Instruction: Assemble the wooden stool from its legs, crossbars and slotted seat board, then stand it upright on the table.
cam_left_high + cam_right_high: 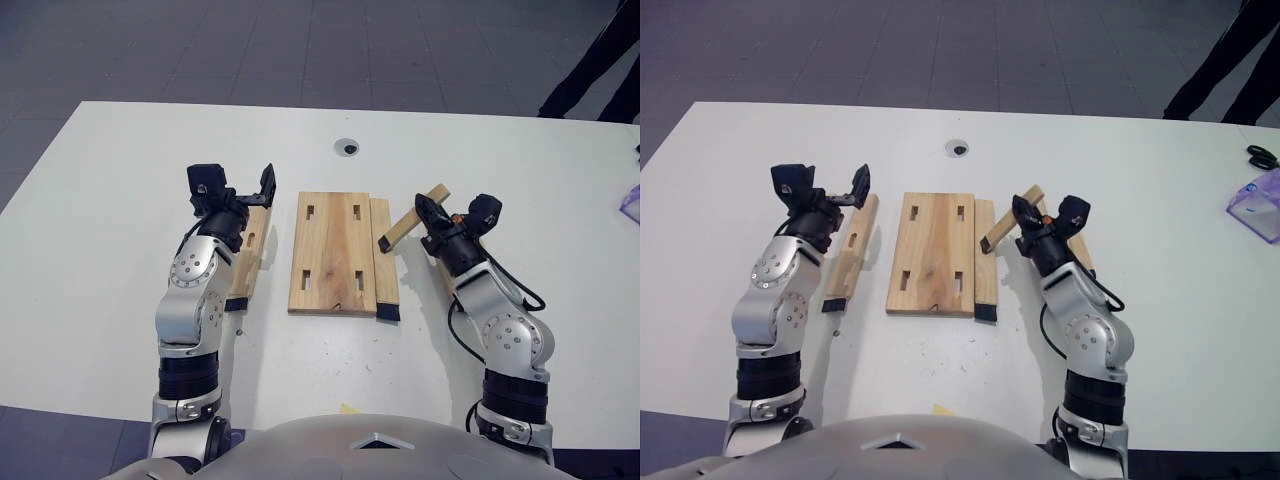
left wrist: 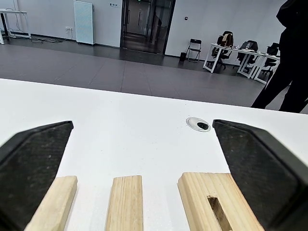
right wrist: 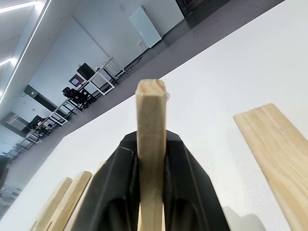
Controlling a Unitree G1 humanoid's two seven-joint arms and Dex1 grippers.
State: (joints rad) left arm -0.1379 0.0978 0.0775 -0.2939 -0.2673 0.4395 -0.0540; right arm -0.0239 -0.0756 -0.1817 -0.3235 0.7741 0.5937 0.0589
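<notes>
Right gripper [image 1: 432,215], shut tight on a wooden leg [image 1: 410,225]. I hold the leg tilted clear of the table [image 1: 120,180], its dark-capped end low and pointing toward the seat board [image 1: 330,250], which lies flat just inboard of my fingertips. Left gripper [image 1: 237,190], spread wide with nothing in it, hovers over the legs [image 1: 250,255] lying beneath it, on the side of the board away from my right hand. Another leg [image 1: 383,262] lies along the board's edge, between the board and my right gripper.

Step in hand, as I judge it: carrying the gripped leg to one of the board's four slots [image 1: 357,212]. To do it well I should:
- turn the bare end toward the slot, since the capped end looks like the foot;
- square the leg to the slot before pressing;
- bring my left gripper down on the board so it cannot slide.

The head views give the leg's tilt, its capped end and its line to the slots. The right wrist view gives instead the grip itself: the leg sits centred and straight between the pads [image 3: 190,185], bare end outward. The left wrist view gives the wide gap between its pads [image 2: 36,163], with two stick ends lying side by side within it.
</notes>
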